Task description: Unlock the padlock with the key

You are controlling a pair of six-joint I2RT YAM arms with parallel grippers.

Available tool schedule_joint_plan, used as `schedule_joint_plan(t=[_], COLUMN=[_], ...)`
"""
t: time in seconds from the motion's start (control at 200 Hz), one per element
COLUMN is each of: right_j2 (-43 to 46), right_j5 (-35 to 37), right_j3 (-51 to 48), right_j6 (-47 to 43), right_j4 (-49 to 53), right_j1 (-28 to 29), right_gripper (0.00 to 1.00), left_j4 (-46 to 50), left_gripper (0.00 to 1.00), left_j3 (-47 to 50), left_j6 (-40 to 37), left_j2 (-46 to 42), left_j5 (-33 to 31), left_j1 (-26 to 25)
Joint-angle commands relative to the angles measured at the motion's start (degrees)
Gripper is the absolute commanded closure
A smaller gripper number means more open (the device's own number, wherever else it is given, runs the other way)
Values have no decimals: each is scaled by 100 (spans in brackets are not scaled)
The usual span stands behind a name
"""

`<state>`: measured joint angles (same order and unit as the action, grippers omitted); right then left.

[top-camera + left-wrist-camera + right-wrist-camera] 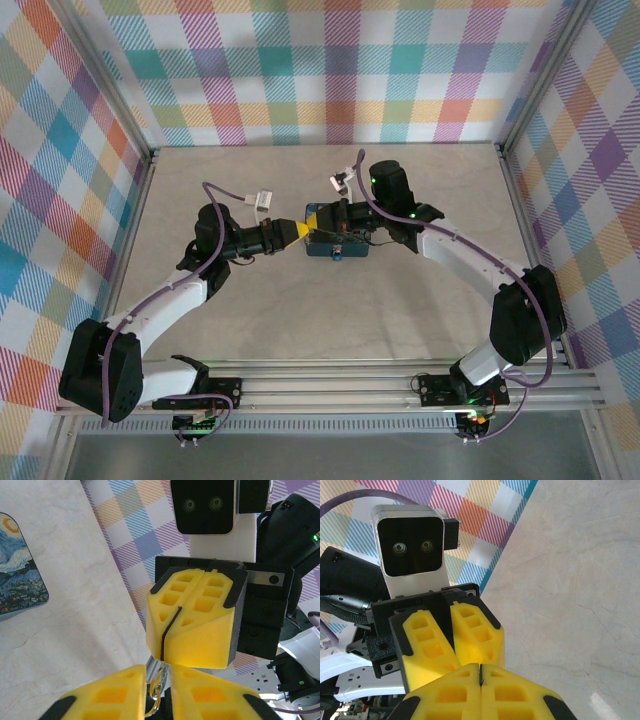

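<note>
Facing tips: the left gripper [158, 682] and the right gripper [175, 625] meet nose to nose just above the tin box [337, 246]. The left comes in from the box's 9 o'clock and the right from its 2 o'clock.
Left gripper: nearly closed, with a narrow gap between its yellow pads. A small brass-coloured piece is pinched in that gap, at 6 o'clock in the left wrist view, and I take it for the key [156, 690].
Right gripper: fully closed. A slim dark strip lies in the seam between its pads, running toward 7 o'clock and ending just above the key. I judge it to be the key's cord.
Keyhole: not visible to me in any view, so I cannot tell whether the key's tip is in it.
Risk, misalignment: little of the key shows beyond the pads. A slight tilt would likely set its tip on the lock body instead of the slot.
Risk, slip: the key seems held by a thin part only, so a push or twist from the lock could turn it in the pads or pop it out.
Risk, drop: a loosened piece would probably fall onto the box lid or the table [85, 610].
Risk, collision: the four pads are crowded, and further advance may jam yellow foam against foam.
</note>
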<state>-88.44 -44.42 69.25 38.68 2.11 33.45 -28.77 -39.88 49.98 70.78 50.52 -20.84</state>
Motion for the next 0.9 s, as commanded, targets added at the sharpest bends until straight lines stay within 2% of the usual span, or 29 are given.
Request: schedule_joint_plan(t=[0.0,0.115,0.18,0.21,0.28,0.365,0.44,0.705,0.895], right_j2=[223,214,225,235,269,337,408,569,627], right_j5=[-28,20,172,269,548,888,1120,1706,2658], right_j3=[-17,-34,-35,-26,-6,-17,-72,-88,-102], right_j6=[109,207,350,417,586,775,905,1072,1115], right_j4=[-276,-301,-254,-188,-10,213,317,759,1625], right_j1=[1,3,2,3,1,3,3,2,3], right_gripper=[100,100,100,95,74,60,53,47,46], left_j4=[-158,-154,-100,-50,150,286,288,317,19], left_gripper=[86,100,100,100,100,100,100,100,100], left_j3=[44,33,25,20,7,39,98,405,849], left_j6=[-50,-75,-115,-160,-275,-380,-389,-499,-464], left_j2=[15,8,-1,-2,-26,-31,-35,-57,35], left_j5=[135,149,116,86,6,-121,-215,-520,-760], left_j1=[45,45,45,45,45,45,45,45,36])
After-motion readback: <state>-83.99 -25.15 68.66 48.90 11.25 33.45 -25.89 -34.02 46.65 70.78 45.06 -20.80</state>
